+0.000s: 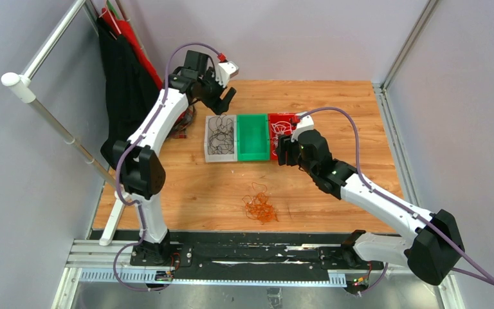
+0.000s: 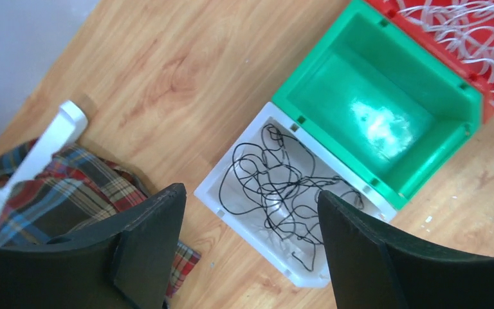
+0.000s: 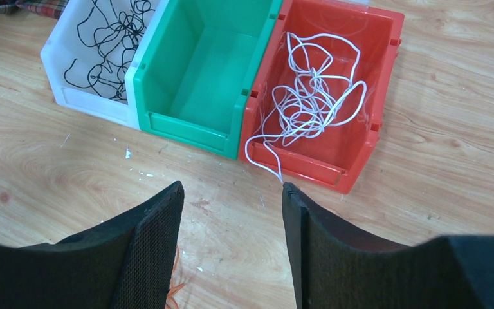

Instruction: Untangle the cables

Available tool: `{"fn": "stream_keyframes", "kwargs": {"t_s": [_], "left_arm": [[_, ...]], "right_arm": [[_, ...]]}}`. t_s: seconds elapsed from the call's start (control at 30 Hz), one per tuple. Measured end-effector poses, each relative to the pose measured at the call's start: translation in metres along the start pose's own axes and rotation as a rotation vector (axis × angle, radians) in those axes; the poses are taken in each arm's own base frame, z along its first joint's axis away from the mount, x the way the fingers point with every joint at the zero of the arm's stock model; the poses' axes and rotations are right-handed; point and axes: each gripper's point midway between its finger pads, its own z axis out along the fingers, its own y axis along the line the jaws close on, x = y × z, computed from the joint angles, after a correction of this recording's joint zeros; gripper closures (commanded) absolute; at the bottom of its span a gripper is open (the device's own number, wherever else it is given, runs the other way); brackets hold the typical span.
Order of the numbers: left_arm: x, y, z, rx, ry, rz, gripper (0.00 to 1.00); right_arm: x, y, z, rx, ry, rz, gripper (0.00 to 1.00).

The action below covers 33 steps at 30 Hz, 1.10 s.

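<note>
Orange cables: heap on worktop.
Black cables: in white bin, partly hidden by left end effector.
White cables: in red bin; one end trails out to right end effector, contact unclear.
Left end effector: wide, nothing held.
Right end effector: wide, nothing held.

You've got black cables tangled in the white bin left of the green bin, white cables in the red bin right of it, orange cables heaped out front.
</note>
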Motion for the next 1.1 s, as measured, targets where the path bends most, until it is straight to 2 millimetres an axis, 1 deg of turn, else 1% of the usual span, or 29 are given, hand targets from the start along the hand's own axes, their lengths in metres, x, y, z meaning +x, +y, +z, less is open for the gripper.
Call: {"fn": "stream_keyframes", "kwargs": {"t_s": [0.03,0.1,0.17,0.2,0.3,0.37,0.47,0.53,0.67,0.8,0.9,1.03,1.1], "left_arm": [[0.005,0.004,0.007,-0.001,0.011,-0.018,0.19],[0.021,0.01,0.029,0.004,0.044,-0.048,0.19],[0.037,0.012,0.048,0.012,0.077,-0.075,0.22],[0.049,0.011,0.06,0.022,0.101,-0.089,0.26],[0.074,0.004,0.081,0.045,0.15,-0.122,0.36],[0.087,0.0,0.088,0.049,0.165,-0.135,0.46],[0.097,-0.002,0.097,0.039,0.155,-0.141,0.62],[0.103,-0.004,0.101,0.031,0.148,-0.147,0.66],[0.112,-0.007,0.102,0.016,0.138,-0.156,0.79],[0.112,-0.009,0.096,-0.003,0.109,-0.157,0.8],[0.108,-0.009,0.091,-0.017,0.081,-0.149,0.8],[0.108,-0.008,0.092,-0.038,0.076,-0.135,0.79],[0.111,-0.009,0.095,-0.048,0.086,-0.125,0.76]], "right_arm": [[0.0,0.0,0.0,0.0,0.002,0.0,0.42],[0.002,0.001,0.001,-0.005,0.006,-0.001,0.43],[0.003,0.001,0.002,-0.006,0.01,-0.001,0.44],[0.004,0.001,0.003,-0.006,0.011,-0.001,0.46],[0.006,0.001,0.004,-0.008,0.018,0.0,0.5],[0.009,-0.001,0.005,-0.003,0.024,0.006,0.53],[0.011,-0.001,0.007,-0.001,0.032,0.013,0.56],[0.012,-0.002,0.007,0.001,0.034,0.015,0.57],[0.013,-0.002,0.007,0.001,0.035,0.02,0.6],[0.017,-0.003,0.007,0.002,0.044,0.023,0.63],[0.02,-0.003,0.007,0.002,0.05,0.028,0.64],[0.02,-0.002,0.007,0.0,0.05,0.035,0.65],[0.02,-0.001,0.007,-0.002,0.05,0.038,0.65]]}}
